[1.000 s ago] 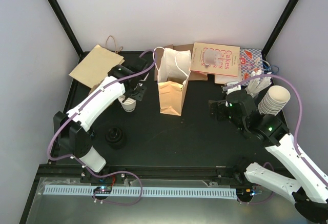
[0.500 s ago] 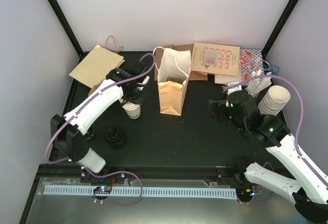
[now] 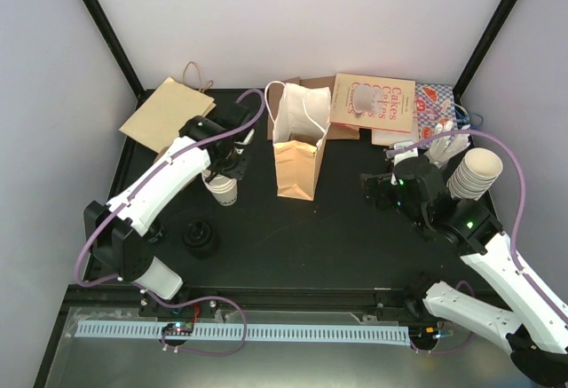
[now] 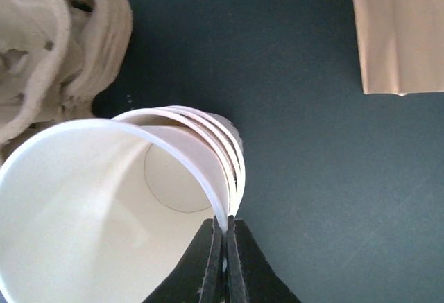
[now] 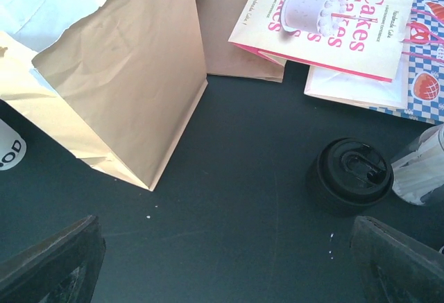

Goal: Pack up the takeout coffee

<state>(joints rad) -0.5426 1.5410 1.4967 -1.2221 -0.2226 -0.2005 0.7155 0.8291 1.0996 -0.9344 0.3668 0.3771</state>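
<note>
the left claw [image 4: 225, 223] has its two fingers pressed together on the rim of a white cup [image 4: 83, 206], one finger inside the wall and one outside, so the cup hangs from a thin pinch at its near edge. the cup stands upright, mouth up, its long axis running straight down toward the desk [image 4: 312, 109]. a few more rims [image 4: 225, 136] show tight behind it, so i'd say it is seated in a small nest of cups, and i can't tell whether it is free of them. a pulp tray [image 4: 55, 39] lies in the upper left of the wrist view. from above, the cup [image 3: 224, 190] sits left of centre, and the tan bag [image 3: 297, 168] stands open just to its right, mouth upward. so the carry i'd expect is a short sideways one, to the right in the frame, and the left arm is plainly the nearer one. the right claw [image 5: 223, 223] is spread wide and holds nothing. a black lid [image 5: 349, 172] lies flat on the desk ahead of it, toward the lower right of its view, which makes that arm the nearer one for the lid. another dark round stack [image 3: 200, 237], lids by the look of it, sits at lower left from above, near the left arm. the pinch on the rim is thin, and the cup could swing or drag a neighbour along with it.
</note>
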